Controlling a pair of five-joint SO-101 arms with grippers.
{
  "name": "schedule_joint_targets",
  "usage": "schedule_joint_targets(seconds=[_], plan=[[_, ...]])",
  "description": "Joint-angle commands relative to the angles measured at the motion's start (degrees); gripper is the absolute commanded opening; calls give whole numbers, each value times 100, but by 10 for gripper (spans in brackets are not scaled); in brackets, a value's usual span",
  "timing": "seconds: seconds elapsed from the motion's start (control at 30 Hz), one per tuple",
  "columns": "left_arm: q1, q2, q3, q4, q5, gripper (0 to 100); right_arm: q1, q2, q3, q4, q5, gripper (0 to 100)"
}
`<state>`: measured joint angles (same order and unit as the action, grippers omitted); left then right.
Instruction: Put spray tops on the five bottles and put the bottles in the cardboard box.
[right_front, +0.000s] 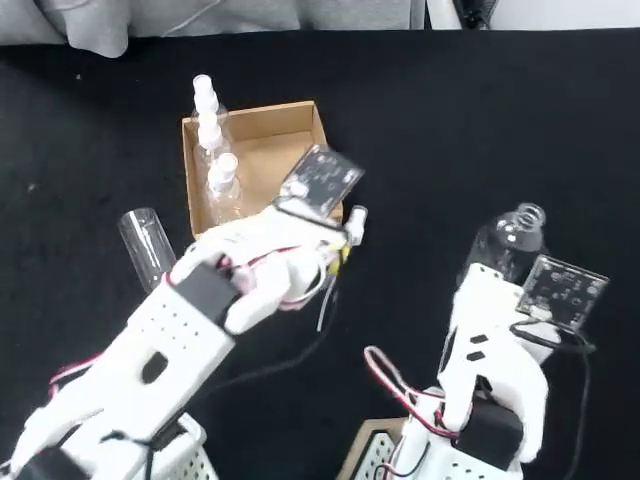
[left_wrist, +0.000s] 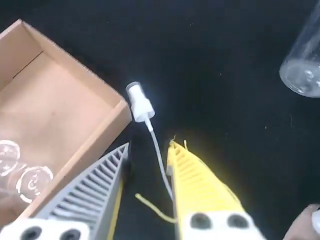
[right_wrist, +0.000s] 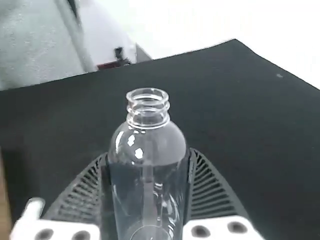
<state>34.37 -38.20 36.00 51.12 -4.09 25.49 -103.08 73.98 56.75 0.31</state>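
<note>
A spray top (left_wrist: 138, 101) lies on the black table (right_front: 500, 120) just off the corner of the cardboard box (right_front: 270, 150), its thin tube trailing back between the fingers of the left gripper (left_wrist: 148, 146). The left wrist view shows those jaws, one grey and one yellow, standing apart around the tube. The tube runs close along the yellow one, and nothing is clamped. From the high view the arm's own body covers most of this, leaving only the white head of the top and part of its tube to be seen beside the box. To the right, well apart from the box, the right gripper (right_wrist: 147, 155) has its jaws closed on the sides of a clear bottle (right_wrist: 146, 132). The right wrist view shows the bottle upright, with its threaded neck bare. Three bottles with tops (right_front: 212, 135) stand in a row along the left side of the box, the rest of its floor bare. Another clear bottle (right_front: 145, 245) sits on the table left of the left arm, partly hidden by it. Grey cloth (right_front: 100, 25) lines the far edge.
</note>
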Motion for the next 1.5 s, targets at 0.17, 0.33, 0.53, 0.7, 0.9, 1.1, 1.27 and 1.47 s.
schedule_joint_targets(seconds=[0.17, 0.33, 0.53, 0.7, 0.9, 1.1, 1.27, 1.47], plan=[[57, 1978, -1921, -97, 413, 116, 615, -549, 180, -659, -334, 17], [57, 2857, -2563, 26, 413, 116, 615, -549, 303, -835, -334, 17], [66, 3525, -3424, 695, 413, 116, 615, -549, 303, -844, -334, 17], [66, 4026, -4022, 1090, 413, 128, 589, -549, 312, -844, -325, 17], [4, 4563, -4646, 1679, 668, 202, 589, -549, 312, -853, -299, 18], [57, 5125, -5051, 1829, 730, 206, 580, -549, 312, -853, -299, 18], [13, 5670, -5543, 1952, 1011, 207, 580, -549, 312, -853, -290, 18], [40, 6321, -6264, 2356, 1029, 207, 580, -549, 303, -853, -281, 18]])
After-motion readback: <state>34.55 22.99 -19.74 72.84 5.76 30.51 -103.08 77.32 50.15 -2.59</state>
